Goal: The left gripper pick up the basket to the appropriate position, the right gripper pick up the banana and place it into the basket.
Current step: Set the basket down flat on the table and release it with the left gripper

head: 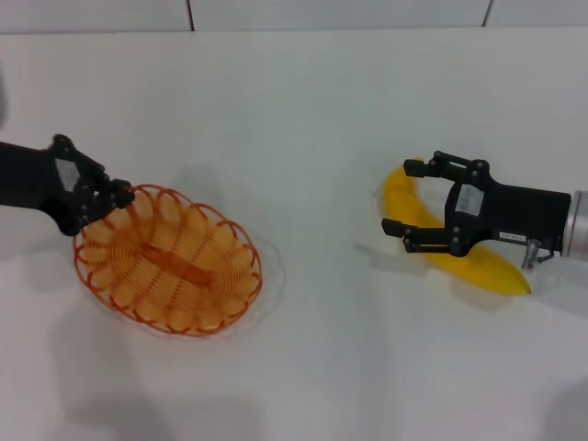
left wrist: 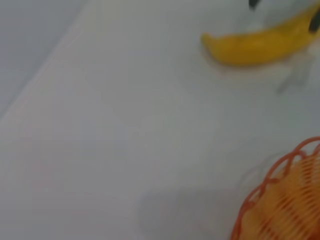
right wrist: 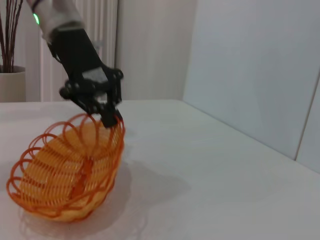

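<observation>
I judge the task roughly half done. The left gripper point(head: 108, 195) has its fingers pinched on the looped rim of the basket point(head: 170, 258) at the basket's far left edge. From the right wrist view the basket point(right wrist: 67, 172) hangs tilted, raised on the gripped side and low on the opposite side; whether that low side touches the surface I cannot tell. So the basket is in hand but, in my judgement, not yet set level at its final position.

The banana point(head: 441, 241) lies on the table point(head: 312, 110) at the right, well apart from the basket. The right gripper point(head: 409, 197) is at the banana with its fingers spread, one finger on the far side and one on the near side. The jaws have not pressed onto the fruit that I can see, and the banana appears to rest on the surface. Left to do: close on the banana, lift it, carry it left, and release it into the basket.

Surface: a plain white tabletop, with soft shadows under the basket and the banana. Room: the right wrist view shows pale walls beyond the table's edge, a white ribbed panel point(right wrist: 97, 40), and a pale pot point(right wrist: 12, 82) holding bare twigs point(right wrist: 12, 32).
</observation>
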Controlling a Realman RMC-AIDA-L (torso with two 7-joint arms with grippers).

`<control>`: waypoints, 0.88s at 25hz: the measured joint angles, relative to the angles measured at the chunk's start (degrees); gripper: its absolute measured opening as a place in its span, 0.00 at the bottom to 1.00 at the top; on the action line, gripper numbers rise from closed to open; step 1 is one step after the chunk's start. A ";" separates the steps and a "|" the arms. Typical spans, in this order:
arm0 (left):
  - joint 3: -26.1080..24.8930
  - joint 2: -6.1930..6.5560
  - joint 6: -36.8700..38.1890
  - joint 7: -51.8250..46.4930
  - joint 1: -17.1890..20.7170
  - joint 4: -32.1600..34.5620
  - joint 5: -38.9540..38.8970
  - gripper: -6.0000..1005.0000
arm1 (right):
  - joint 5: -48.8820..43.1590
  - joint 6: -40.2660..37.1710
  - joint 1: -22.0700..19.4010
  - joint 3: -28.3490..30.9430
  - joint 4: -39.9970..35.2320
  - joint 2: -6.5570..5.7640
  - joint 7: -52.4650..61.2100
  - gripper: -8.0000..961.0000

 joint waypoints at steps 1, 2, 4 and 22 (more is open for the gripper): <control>-0.24 0.00 1.06 -0.17 1.22 1.65 -1.51 0.08 | 0.02 0.03 -0.06 0.04 0.00 -0.02 0.00 0.83; -0.36 0.01 1.78 -0.21 1.97 2.59 -2.80 0.07 | 0.06 0.06 -0.14 0.11 0.00 -0.05 0.00 0.83; -0.77 0.01 3.28 -0.07 4.27 4.81 -6.93 0.08 | 0.15 0.15 -0.30 0.22 0.00 -0.08 0.00 0.83; -0.96 0.00 -14.09 -6.15 0.46 -17.49 -22.95 0.08 | 0.39 0.66 0.15 0.48 0.00 0.29 0.00 0.82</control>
